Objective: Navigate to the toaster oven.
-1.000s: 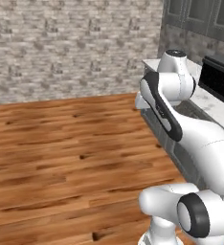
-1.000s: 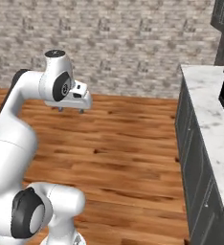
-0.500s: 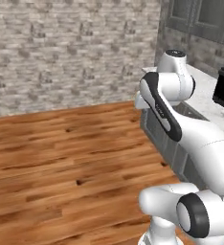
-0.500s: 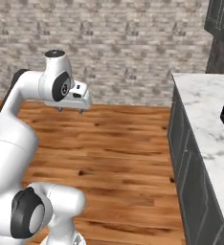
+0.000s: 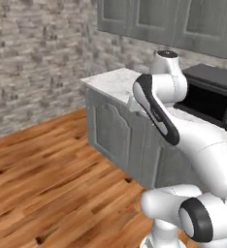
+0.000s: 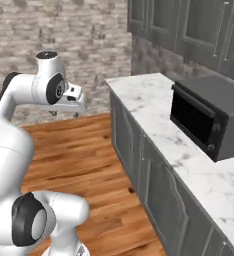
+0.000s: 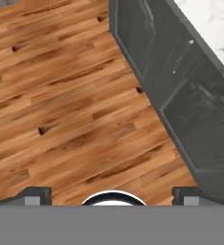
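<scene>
A stone wall is filling the upper left of both base views, a wood floor [image 5: 47, 169] is running below it, and grey cabinets [image 6: 139, 165] under a marble counter [image 6: 149, 107] are taking up the right side. In the right base view the gripper [image 6: 65, 113] is hanging at left centre over the floor, clear of the counter; the hand view is looking down at the planks with a finger tip [image 7: 32, 195] rising at each bottom corner, so the jaws are standing spread with nothing between them. The oven [image 6: 211, 117] is sitting at the right of that view on the counter, back against the wall, and at the right edge of the left base view [image 5: 210, 97], half hidden behind the arm. Its long axis is lying along the counter's run, and its dark glass door is facing out toward the floor, roughly toward the left of the frame. It is looking like a stiff, fairly heavy box with a breakable glass front; any hold would best go on the door's top edge, though this task is asking only for an approach, with the base stopping square to the door.
</scene>
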